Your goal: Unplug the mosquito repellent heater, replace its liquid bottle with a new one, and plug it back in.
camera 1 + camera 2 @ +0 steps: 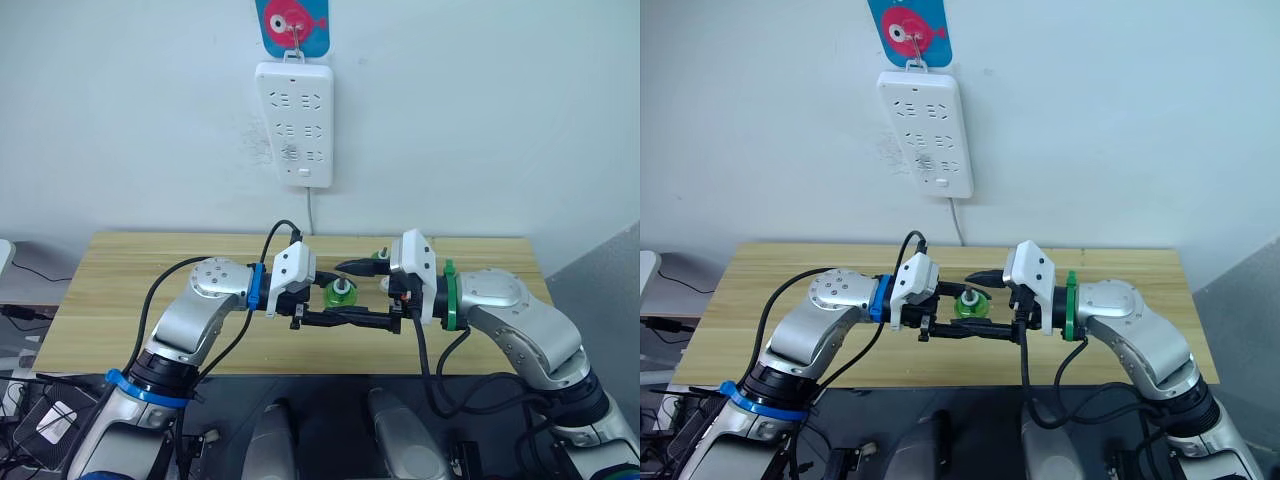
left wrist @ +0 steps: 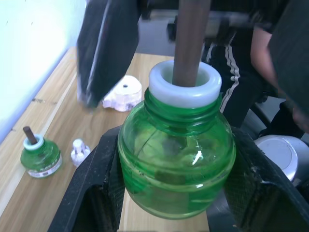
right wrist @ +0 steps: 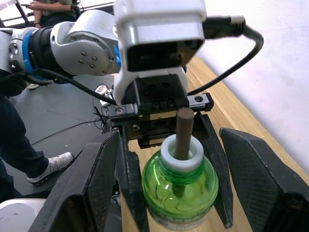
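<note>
A squat clear-green bottle (image 2: 176,159) with a white neck ring and a brown wick stem is held above the table, and my left gripper (image 2: 176,193) is shut on its sides. My right gripper (image 3: 181,193) is open, one finger on each side of the same bottle (image 3: 178,188), apart from it. A second green bottle (image 2: 40,155) with a thin dark stem stands on the table near the wall. I cannot tell which of the two is the new one. The white mosquito repellent heater (image 2: 124,93) lies on the wood, unplugged.
A small white cap (image 2: 79,150) lies beside the standing bottle. The white power strip (image 1: 293,122) hangs on the wall above the wooden table (image 1: 120,300). A person in dark trousers (image 2: 236,63) stands beyond the table's end.
</note>
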